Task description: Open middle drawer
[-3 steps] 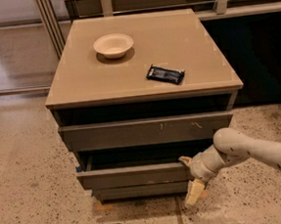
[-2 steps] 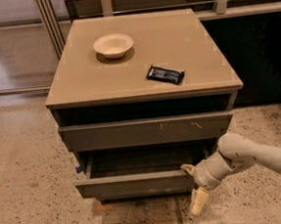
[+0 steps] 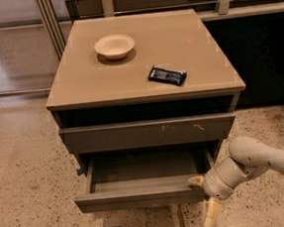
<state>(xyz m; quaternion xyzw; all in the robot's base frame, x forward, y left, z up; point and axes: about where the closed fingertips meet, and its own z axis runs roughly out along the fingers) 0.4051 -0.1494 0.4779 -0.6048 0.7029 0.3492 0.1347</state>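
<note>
The middle drawer (image 3: pixel 139 198) is a plain dark grey-brown front, pulled well out of the cabinet (image 3: pixel 145 93), with its empty inside showing. A small blue bit (image 3: pixel 80 170) sits by its left end. My gripper (image 3: pixel 205 197) is at the drawer's right end. One pale finger (image 3: pixel 196 181) rests over the top edge of the front, and the other finger (image 3: pixel 212 214) hangs in front of and below it. The fingers stand wide apart. The wider top drawer (image 3: pixel 148 133), with pale scratch marks, is closed above.
A cream bowl (image 3: pixel 114 45) and a black packet (image 3: pixel 167 75) lie on the cabinet top. The speckled floor (image 3: pixel 30 195) surrounds the cabinet. A dark panel (image 3: pixel 261 60) stands at the right, and glass doors (image 3: pixel 13 57) stand at the left.
The middle drawer has slid further out toward the camera. My gripper moved with it, toward the camera, staying at its right end.
</note>
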